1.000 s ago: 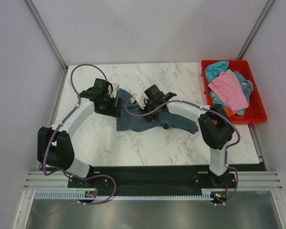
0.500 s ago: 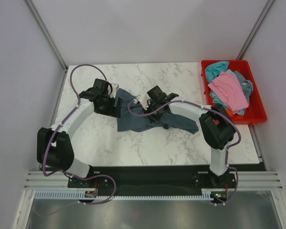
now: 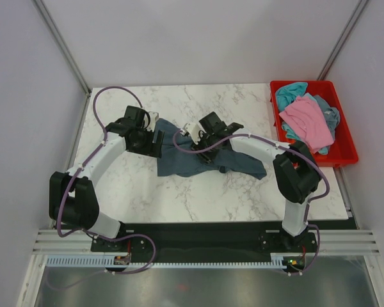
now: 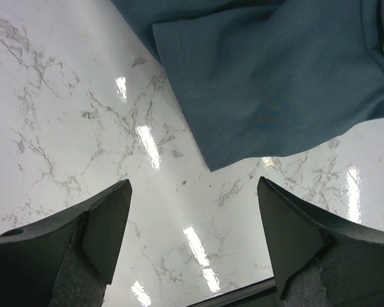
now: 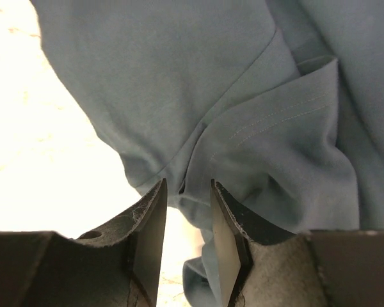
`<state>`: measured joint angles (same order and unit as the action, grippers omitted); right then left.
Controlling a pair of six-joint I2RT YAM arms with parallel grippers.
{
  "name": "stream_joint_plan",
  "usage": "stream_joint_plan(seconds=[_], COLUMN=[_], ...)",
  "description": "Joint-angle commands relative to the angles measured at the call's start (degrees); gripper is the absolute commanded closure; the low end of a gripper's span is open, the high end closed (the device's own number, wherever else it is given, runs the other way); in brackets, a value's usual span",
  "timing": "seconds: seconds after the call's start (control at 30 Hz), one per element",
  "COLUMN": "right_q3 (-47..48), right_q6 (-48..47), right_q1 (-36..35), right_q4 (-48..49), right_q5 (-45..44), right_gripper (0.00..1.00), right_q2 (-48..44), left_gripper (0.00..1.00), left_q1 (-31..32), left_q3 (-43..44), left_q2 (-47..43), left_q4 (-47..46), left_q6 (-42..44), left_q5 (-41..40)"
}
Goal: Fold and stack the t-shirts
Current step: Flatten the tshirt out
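Overhead, the crumpled slate-blue cloth t-shirt lies at the middle of the white marble tabletop. Left wrist: the left gripper gapes wide and empty above bare tabletop. Right wrist: the right gripper has its jaws narrowly parted at the shirt's folds; whether it pinches cloth is unclear.

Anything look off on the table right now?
The slate-blue t-shirt lies crumpled on the table, folds overlapping, not spread flat. A pink shirt and a teal shirt sit heaped in the red bin. Nothing spilled or damaged.

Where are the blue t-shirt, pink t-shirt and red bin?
blue t-shirt [image 3: 179, 166]: top view, lower body panel.
pink t-shirt [image 3: 307, 121]: top view, middle of the cloth.
red bin [image 3: 344, 135]: top view, right wall.
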<state>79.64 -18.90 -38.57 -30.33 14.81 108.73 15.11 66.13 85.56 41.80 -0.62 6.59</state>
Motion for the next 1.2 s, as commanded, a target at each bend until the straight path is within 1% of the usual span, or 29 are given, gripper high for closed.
stream_joint_plan(seconds=[0.0,0.27,0.37,0.63,0.73,0.77,0.83,0.87,0.97,1.07,1.17], right_q3=[2.5,3.0,3.8,4.4,4.1,4.0,4.0,4.0,4.1,4.5,4.5], right_q6=[1.8,1.6,1.4,1.8,1.6,1.6,1.5,1.5,1.5,1.3,1.5], right_q1=[0.5,0.9,0.9,0.9,0.9,0.9,0.9,0.9,0.9,0.9,0.9], right_q4=[-0.2,0.1,0.0,0.2,0.2,0.2,0.1,0.1,0.2,0.1,0.1], right_q5=[2.9,2.9,2.8,3.2,3.0,2.9,2.9,2.9,2.8,2.5,2.3], right_gripper=[0.58,0.62,0.66,0.68,0.7,0.75,0.8,0.88,0.97,0.97,0.93], right_q2=[-4.3,0.2,2.1,4.0,4.2,4.3,4.3,4.3,4.1,3.9,3.2], left_gripper=[0.13,0.13,0.13,0.12,0.13,0.13,0.13,0.13,0.13,0.13,0.13], left_q1=[-0.3,-0.3,-0.4,-1.1,-1.1,-1.1,-1.1,-1.1,-1.1,-1.1,-1.2], left_q3=[-0.1,0.4,0.1,-0.6,-0.6,-0.6,-0.7,-0.8,-0.8,-0.9,-1.2], left_q2=[-2.1,-1.5,-1.9,-2.4,-2.5,-2.4,-2.4,-2.4,-2.5,-2.5,-2.5], left_q4=[-1.4,-1.4,-1.4,-1.5,-1.5,-1.5,-1.5,-1.5,-1.6,-1.8,-2.0], left_q6=[-1.5,-1.4,-1.3,-1.3,-1.3,-1.3,-1.4,-1.4,-1.4,-1.4,-1.5], left_q5=[1.2,1.1,0.8,0.7,0.7,0.8,0.9,1.0,1.1,1.1,1.2])
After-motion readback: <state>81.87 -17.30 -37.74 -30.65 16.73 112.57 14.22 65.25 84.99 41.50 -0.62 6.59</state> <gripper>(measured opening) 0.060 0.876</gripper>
